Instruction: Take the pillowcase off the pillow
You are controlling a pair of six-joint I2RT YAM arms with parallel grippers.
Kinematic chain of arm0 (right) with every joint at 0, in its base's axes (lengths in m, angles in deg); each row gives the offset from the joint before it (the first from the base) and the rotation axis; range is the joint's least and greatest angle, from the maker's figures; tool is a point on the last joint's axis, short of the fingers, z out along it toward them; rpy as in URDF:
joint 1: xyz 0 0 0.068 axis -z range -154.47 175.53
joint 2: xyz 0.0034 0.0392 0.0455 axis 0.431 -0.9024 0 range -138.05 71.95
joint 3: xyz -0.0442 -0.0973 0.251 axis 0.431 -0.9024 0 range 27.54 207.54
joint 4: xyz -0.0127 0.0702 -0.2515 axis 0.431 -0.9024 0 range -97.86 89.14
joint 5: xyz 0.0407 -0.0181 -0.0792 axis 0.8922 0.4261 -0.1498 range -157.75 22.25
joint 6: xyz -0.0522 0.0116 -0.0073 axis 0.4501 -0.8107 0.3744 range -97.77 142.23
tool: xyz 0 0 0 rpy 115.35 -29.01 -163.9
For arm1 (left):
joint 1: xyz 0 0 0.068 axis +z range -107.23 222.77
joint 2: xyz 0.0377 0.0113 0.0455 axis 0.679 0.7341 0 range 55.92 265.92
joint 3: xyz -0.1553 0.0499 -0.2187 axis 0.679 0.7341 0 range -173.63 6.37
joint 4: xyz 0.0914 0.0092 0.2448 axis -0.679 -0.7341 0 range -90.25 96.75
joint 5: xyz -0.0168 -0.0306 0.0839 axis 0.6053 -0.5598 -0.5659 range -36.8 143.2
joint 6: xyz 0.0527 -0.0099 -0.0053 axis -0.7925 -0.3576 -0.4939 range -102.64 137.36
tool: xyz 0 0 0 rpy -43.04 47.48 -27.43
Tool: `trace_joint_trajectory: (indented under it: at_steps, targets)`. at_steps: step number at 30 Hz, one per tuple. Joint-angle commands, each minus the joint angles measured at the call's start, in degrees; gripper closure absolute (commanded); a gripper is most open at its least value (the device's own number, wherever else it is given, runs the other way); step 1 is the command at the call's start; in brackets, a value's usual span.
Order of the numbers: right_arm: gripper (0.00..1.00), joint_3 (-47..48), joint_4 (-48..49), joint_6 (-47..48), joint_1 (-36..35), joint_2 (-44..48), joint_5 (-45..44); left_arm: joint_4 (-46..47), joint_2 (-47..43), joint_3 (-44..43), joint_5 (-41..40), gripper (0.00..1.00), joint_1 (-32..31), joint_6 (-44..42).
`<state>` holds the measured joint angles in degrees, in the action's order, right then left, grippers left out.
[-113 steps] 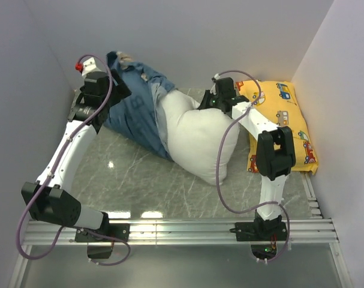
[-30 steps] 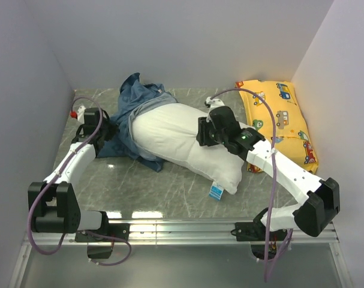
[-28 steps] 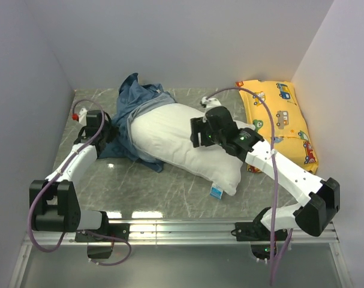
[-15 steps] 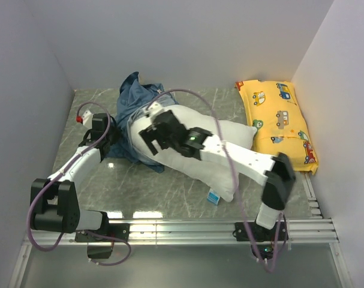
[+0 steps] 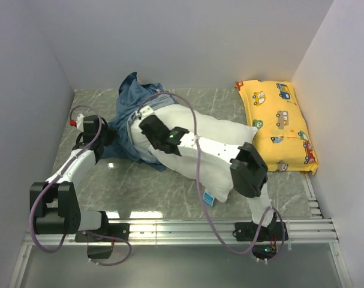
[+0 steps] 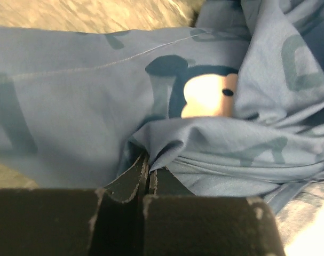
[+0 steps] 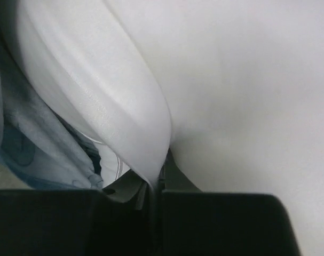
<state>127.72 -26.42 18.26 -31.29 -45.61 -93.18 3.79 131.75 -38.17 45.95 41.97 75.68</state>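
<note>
Pillow (image 5: 214, 127) lies slantwise across the middle of the table (image 5: 140, 186), with its blue-white tag (image 5: 209, 197) at the end toward the near edge and its far-left end tucked inside the pillowcase (image 5: 131, 114), which is bunched toward the far-left corner. Left fingers (image 6: 127, 184) are pressed together on a fold of pillowcase at its left side; right fingers (image 7: 178, 181) are pinched tight on a ridge of white pillow fabric right beside the pillowcase, with the right arm lying over the pillow. Yellow car-print pillow (image 5: 280, 123) sits along the right edge, near the white pillow's corner.
</note>
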Motion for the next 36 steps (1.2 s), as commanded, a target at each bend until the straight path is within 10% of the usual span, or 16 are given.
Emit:
trace_joint_trajectory:
  at_steps: [1,11,22,25,28,36]
  targets:
    - [1.0,-6.56,-3.18,-6.48,5.92,8.89,0.47,-0.47,-0.51,2.17,0.48,1.0,5.18,-0.32]
    - [1.0,-30.56,3.5,-13.79,16.38,34.14,13.38,-0.99,0.28,0.06,2.85,0.99,13.45,1.62]
    - [1.0,-26.89,-0.1,-16.51,20.69,42.06,20.15,-3.97,-3.5,-1.42,9.36,1.0,21.01,-3.73]
    - [1.0,-24.69,-0.37,-16.95,20.26,41.71,24.1,-3.02,-4.9,-3.36,15.99,0.77,20.93,-7.6]
    - [1.0,-23.46,-0.28,-17.3,19.64,39.69,24.99,-4.24,-8.14,-4.77,21.8,0.29,19.0,-10.94]
    - [1.0,-17.84,-0.63,-17.57,19.73,33.11,24.9,-9.87,-23.35,1.63,21.48,0.11,11.88,-12.27]
